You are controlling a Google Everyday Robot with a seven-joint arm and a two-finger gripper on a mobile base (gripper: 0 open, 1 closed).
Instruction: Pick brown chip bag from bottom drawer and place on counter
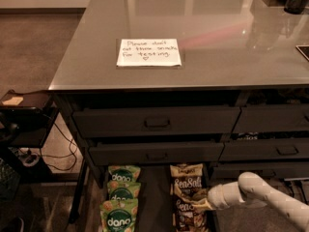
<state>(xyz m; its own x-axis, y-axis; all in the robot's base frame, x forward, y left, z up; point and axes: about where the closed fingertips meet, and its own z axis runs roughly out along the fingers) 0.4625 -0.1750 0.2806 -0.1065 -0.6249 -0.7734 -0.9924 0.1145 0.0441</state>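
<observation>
1. Camera view looks down over the counter and into the open bottom drawer at the near edge of the scene. The gripper sits low over the drawer's right half, at the end of the white arm that reaches in from the right.
2. Its tip meets the right edge of a brown chip bag, one of a near-to-far column of like bags that overlap each other. The gripper is clenched on that bag.
3. Green pouches lie in their own column on the drawer's left half, parted from the brown column by a bare black strip, so the wrong kind is unlikely to be caught.
4. The step in hand looks like securing the grasp. Since the bags overlap, the pinch should take one pouch only, well onto its crinkly edge, or a neighbour may be dragged along or the bag may slip out.
5. The lift should go up and toward the near side first, because the two drawers above overhang the far end of the bottom drawer.
6. On the counter a paper note lies left of centre. The bare grey surface to its right looks the safer place to set the bag.
</observation>
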